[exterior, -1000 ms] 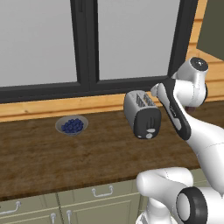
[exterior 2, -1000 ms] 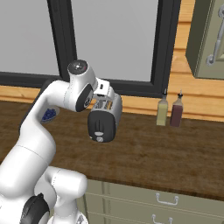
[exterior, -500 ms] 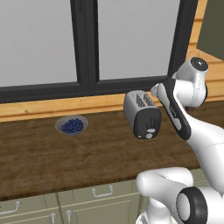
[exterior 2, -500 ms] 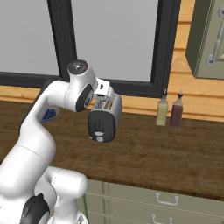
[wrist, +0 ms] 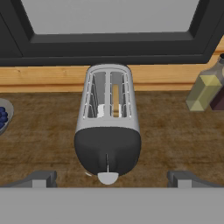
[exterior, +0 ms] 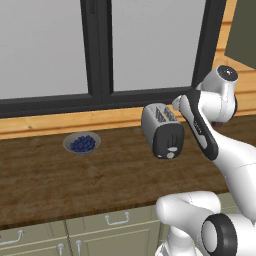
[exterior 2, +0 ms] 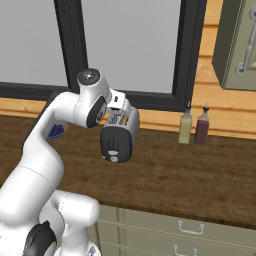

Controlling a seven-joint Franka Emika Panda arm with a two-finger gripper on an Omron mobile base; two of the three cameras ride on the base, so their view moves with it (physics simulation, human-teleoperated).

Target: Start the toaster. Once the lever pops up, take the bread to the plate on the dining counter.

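Hovering with my hand (wrist: 109, 178) spread wide above the toaster (wrist: 108, 127) at frame centre. Bread (wrist: 115, 99) sits in its right slot. No writing is readable anywhere.

Bread (wrist: 115, 99) mostly sunk in toaster (wrist: 108, 131); lever visible

A brushed silver metal look is shown by the rounded two-slot toaster (wrist: 108, 127); matt dark wood grain by the worktop (wrist: 175, 131).

toaster (wrist: 108, 127): silver, upright on worktop | bread (wrist: 115, 99): in right slot
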